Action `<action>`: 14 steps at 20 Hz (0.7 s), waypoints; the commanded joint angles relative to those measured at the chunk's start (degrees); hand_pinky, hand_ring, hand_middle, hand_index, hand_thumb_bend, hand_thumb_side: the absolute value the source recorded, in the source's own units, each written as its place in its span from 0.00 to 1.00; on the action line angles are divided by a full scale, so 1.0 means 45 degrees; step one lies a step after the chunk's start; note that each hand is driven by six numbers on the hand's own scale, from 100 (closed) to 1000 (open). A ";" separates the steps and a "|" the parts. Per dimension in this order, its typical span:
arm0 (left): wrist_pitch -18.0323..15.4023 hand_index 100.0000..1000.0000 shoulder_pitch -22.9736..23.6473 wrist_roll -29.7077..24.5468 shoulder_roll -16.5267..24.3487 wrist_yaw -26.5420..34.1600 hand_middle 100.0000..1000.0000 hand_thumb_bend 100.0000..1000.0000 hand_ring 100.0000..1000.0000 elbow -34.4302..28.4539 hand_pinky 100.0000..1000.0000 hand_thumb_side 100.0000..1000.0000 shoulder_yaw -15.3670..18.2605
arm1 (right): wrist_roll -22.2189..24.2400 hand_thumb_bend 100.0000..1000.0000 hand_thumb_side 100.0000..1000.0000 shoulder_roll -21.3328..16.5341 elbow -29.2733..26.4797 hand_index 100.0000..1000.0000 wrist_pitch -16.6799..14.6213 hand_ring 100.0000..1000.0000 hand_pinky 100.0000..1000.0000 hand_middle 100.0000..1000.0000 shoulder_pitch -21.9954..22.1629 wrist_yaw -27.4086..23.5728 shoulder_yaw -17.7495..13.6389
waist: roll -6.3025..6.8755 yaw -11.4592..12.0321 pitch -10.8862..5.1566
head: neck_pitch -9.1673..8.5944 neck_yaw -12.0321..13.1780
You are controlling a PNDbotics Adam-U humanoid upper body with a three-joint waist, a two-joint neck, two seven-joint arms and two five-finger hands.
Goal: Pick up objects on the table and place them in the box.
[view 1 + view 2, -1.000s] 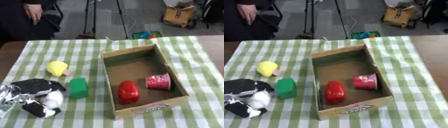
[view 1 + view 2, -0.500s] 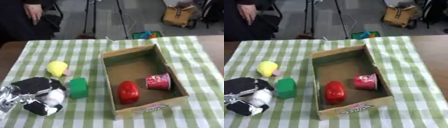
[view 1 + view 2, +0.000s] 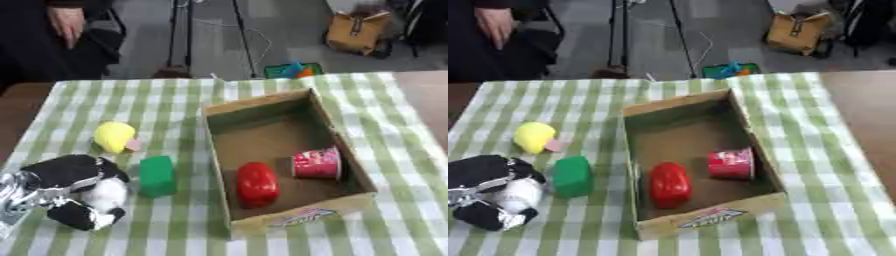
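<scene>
My left hand lies at the table's lower left, black with silver parts. Its fingers curl round a white rounded thing. Just right of the hand stands a green block. A yellow rounded object with a pink tip lies farther back on the left. The open cardboard box sits at the centre right. Inside it are a red rounded object and a red-pink cup on its side. My right hand shows in neither view.
The table carries a green-and-white checked cloth, with bare brown wood at its right edge. Behind the table are a tripod's legs, a tan bag on the floor and a person in dark clothes at the far left.
</scene>
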 commanded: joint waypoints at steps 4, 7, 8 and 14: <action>0.0158 0.81 -0.0127 -0.0268 0.0504 0.0071 0.61 0.03 0.47 -0.0236 0.06 0.52 0.0133 | -0.0105 0.00 0.42 -0.0148 -0.0289 0.56 -0.0073 0.54 0.57 0.40 -0.0134 -0.0009 -0.0069 | 0.0050 0.0017 -0.0308 | -0.0101 -0.0014; 0.0215 0.77 -0.0137 -0.0309 0.0528 0.0064 0.61 0.01 0.47 -0.0256 0.05 0.43 0.0130 | -0.0105 0.00 0.42 -0.0149 -0.0289 0.56 -0.0075 0.54 0.57 0.40 -0.0124 -0.0020 -0.0069 | 0.0085 0.0013 -0.0297 | -0.0085 -0.0011; 0.0242 0.77 -0.0133 -0.0319 0.0537 0.0057 0.61 0.01 0.47 -0.0252 0.05 0.43 0.0128 | -0.0105 0.00 0.42 -0.0152 -0.0289 0.56 -0.0078 0.54 0.57 0.40 -0.0125 -0.0023 -0.0072 | 0.0094 0.0011 -0.0291 | -0.0085 -0.0011; 0.0409 0.71 -0.0076 -0.0233 0.0508 0.0045 0.59 0.03 0.48 -0.0135 0.07 0.41 0.0150 | -0.0105 0.00 0.42 -0.0158 -0.0289 0.55 -0.0109 0.54 0.57 0.40 -0.0140 -0.0032 -0.0082 | 0.0106 0.0001 -0.0272 | -0.0091 -0.0020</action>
